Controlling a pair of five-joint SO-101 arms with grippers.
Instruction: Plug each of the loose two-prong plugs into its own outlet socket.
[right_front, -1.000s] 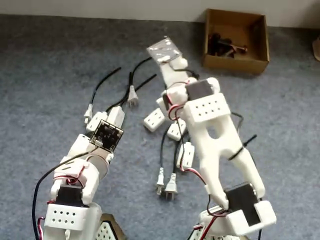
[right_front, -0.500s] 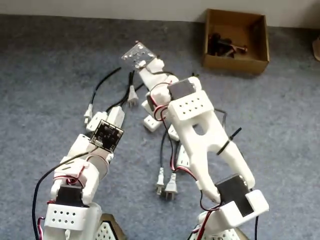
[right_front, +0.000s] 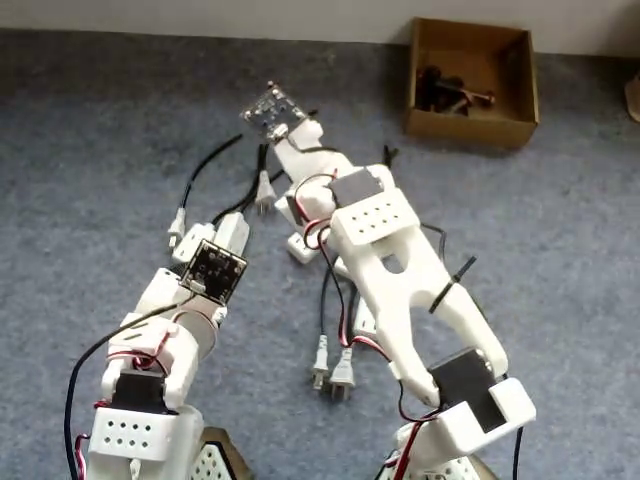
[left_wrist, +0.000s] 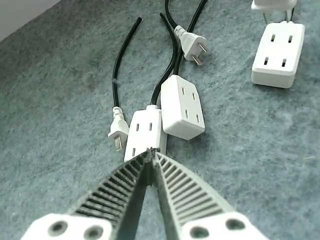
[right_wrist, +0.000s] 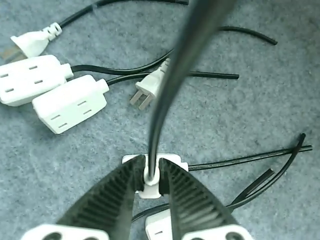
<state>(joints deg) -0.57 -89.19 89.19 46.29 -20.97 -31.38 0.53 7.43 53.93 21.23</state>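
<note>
My right gripper (right_wrist: 151, 170) is shut on a white two-prong plug (right_wrist: 150, 181), whose black cord (right_wrist: 175, 70) runs up past the camera. The plug hangs just above a white outlet block (right_wrist: 176, 161). In the left wrist view the same plug (left_wrist: 272, 5) shows its prongs over that block (left_wrist: 277, 55). My left gripper (left_wrist: 150, 153) is shut on nothing, its tips at the edge of another outlet block (left_wrist: 144, 131). A loose plug (left_wrist: 117, 131) lies beside that block and a third block (left_wrist: 182, 106) touches it. Another loose plug (right_front: 265, 192) lies between the arms.
Two more loose plugs (right_front: 320, 365) (right_front: 342, 375) lie on the grey carpet near the right arm's base (right_front: 470, 410). A cardboard box (right_front: 470, 120) with dark parts stands at the back right. Black cords (right_front: 210, 160) trail toward the back left.
My right arm has swung left, away from the cardboard box, carrying the plug to above the outlet block. The left arm has not moved.
</note>
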